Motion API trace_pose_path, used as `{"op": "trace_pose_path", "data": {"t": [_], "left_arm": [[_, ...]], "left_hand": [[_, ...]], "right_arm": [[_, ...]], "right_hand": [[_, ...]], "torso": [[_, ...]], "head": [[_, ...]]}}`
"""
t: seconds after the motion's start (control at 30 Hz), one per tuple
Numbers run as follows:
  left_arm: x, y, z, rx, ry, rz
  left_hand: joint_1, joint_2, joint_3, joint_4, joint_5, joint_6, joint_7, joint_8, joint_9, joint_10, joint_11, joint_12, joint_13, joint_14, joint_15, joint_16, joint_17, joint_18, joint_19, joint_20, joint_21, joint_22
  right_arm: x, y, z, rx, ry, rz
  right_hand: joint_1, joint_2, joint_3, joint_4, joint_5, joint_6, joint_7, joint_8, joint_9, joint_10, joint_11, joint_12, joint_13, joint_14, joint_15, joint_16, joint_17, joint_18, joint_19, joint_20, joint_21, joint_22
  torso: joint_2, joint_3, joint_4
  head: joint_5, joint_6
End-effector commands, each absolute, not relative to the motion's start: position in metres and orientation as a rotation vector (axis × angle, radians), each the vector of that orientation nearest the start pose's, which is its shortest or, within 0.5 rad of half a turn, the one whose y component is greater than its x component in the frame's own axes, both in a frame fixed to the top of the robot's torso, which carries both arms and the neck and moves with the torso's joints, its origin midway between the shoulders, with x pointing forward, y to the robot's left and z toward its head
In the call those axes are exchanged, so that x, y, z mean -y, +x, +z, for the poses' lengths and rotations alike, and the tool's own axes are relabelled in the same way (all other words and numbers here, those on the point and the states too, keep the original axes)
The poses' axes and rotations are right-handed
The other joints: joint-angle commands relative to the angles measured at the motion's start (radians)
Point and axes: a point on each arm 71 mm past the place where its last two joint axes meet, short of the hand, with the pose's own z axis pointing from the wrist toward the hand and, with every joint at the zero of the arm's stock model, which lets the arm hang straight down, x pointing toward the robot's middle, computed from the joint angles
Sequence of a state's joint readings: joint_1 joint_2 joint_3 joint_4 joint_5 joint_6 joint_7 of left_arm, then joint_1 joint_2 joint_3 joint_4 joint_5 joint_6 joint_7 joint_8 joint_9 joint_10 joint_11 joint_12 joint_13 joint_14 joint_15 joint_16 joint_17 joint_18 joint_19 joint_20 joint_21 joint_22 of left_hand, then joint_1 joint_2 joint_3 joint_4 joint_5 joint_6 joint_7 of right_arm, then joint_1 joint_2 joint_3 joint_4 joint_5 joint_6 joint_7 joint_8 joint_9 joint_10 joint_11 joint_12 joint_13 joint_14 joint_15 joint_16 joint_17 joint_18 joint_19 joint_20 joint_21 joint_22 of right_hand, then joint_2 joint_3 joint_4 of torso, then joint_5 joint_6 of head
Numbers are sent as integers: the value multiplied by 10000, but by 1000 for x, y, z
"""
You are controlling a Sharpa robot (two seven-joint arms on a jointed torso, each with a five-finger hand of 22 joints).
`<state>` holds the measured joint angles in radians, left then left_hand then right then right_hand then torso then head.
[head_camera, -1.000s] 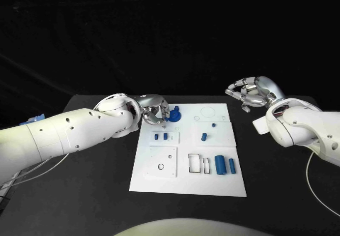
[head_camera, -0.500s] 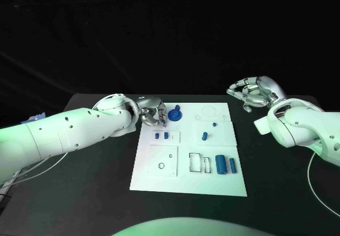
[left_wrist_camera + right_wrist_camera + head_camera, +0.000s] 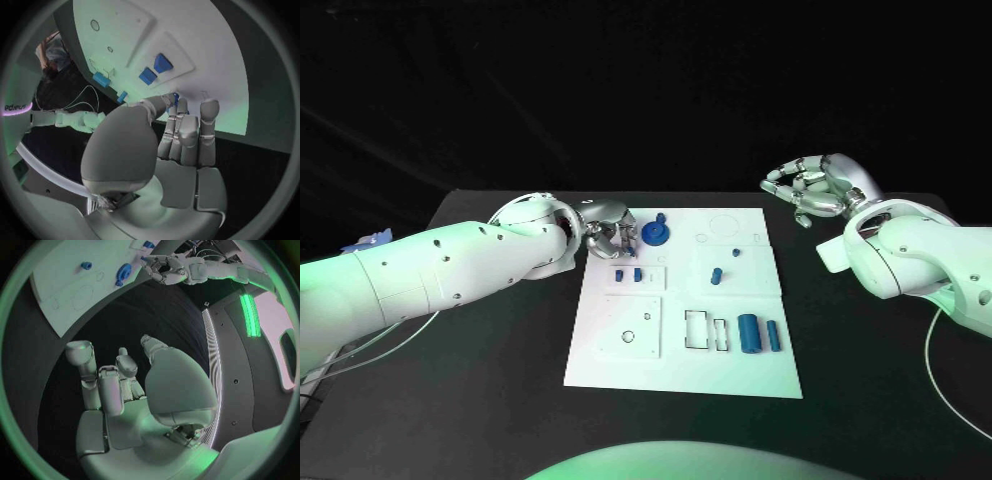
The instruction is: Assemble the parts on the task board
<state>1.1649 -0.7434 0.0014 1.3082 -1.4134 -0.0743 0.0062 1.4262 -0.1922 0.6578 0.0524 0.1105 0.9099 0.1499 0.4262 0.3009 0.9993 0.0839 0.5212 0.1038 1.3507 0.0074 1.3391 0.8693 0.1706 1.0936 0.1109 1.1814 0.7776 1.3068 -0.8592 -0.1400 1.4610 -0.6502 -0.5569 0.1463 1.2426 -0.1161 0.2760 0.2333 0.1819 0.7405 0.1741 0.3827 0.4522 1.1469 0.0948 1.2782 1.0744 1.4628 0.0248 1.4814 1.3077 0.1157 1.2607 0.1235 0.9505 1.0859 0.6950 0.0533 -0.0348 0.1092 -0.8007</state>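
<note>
You're looking at a matt white task board (image 3: 733,370) on a matt black table (image 3: 473,400). Its blue parts (image 3: 749,334) look like smooth plastic. Both arms wear glossy white shells; the left hand (image 3: 609,232) and right hand (image 3: 809,192) gleam like brushed silver metal.

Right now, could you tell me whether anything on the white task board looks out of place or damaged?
Nothing stands out. The white rectangular task board lies flat and square on the black table, and the small blue parts sit tidily on it, with no visible damage.
</note>
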Motion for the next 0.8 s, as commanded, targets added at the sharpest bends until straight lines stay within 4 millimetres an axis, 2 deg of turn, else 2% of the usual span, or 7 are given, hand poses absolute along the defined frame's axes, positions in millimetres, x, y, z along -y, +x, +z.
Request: {"op": "trace_pose_path", "data": {"t": [0.03,0.8], "left_arm": [[-203,514,-217,-19098,2000,-6707],[-199,513,-218,-19134,2011,-6848]], "left_hand": [[-104,5,-57,-17,-16,67,-10,-41,13,80,-16,-34,-14,19,9,-1,-8,-147,44,1,37,6],[-112,22,-58,-12,-18,89,-9,-55,19,111,-17,-62,-14,19,11,-5,-17,-153,57,7,46,28]], "right_arm": [[242,508,-161,-14849,5468,9638],[242,508,-161,-14841,5463,9623]], "right_hand": [[58,56,-21,15,65,-60,24,31,-9,-16,-10,47,10,430,-68,-12,493,177,53,-37,-19,10],[58,56,-21,15,65,-60,24,31,-9,-16,-10,47,10,430,-68,-12,493,177,53,-37,-19,10]], "torso": [[-3,-6,4],[3,-3,-8]], "head": [[9,-2],[2,3]]}}
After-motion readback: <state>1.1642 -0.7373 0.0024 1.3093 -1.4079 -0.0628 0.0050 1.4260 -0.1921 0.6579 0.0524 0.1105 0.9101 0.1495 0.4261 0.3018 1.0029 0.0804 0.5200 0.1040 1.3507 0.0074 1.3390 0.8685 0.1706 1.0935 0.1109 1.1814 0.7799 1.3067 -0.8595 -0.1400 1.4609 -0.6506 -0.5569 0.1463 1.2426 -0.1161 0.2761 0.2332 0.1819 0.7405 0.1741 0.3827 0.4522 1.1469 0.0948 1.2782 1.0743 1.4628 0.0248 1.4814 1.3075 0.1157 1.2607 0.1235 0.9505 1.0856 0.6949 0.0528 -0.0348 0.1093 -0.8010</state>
